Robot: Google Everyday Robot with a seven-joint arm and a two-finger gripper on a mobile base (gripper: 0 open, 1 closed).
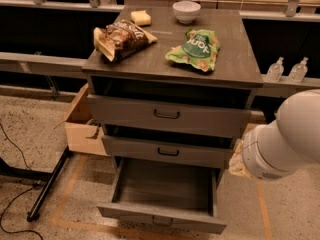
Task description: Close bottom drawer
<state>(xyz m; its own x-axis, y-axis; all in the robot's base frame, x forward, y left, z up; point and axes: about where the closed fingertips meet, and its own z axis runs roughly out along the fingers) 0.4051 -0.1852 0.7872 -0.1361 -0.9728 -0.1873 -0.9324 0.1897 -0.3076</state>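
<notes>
The bottom drawer [161,217] of the grey wood cabinet is pulled far out. Its deep box is empty and its small dark handle sits centred on the low front. The middle drawer [168,152] and the taller top drawer [167,115] above it each stand slightly out. A thick white arm link [285,141] fills the right side, beside the cabinet's right edge at the height of the middle drawer. My gripper is in view; it lies at the left end of the arm, beside the right end of the middle drawer.
On the cabinet top [235,66] lie a brown snack bag [120,38], a green chip bag [196,49], a yellow sponge [141,18] and a white bowl [186,11]. An open cardboard box [82,121] stands left of the cabinet. A black stand leg [50,184] and cables lie on the floor.
</notes>
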